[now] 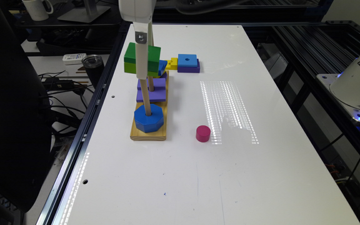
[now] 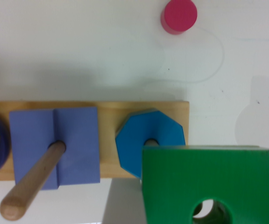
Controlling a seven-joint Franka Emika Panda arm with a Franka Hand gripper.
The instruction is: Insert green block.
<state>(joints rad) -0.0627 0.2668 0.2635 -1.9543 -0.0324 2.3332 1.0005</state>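
Peg board sits left of centre on the surface, octagonal block on its nearest peg, a square block on the middle peg behind it. Green block hangs above the board's near end. Another square block lies behind-right of the board, cylinder right of its near end.

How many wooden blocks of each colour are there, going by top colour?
Green: 1, square green-over-lime wooden block
Blue: 3, octagonal block, square blue-over-purple block, partly hidden blue piece
Purple: 1, square purple block on the middle peg
Yellow: 1, small yellow piece
Pink: 1, pink cylinder
Total: 7
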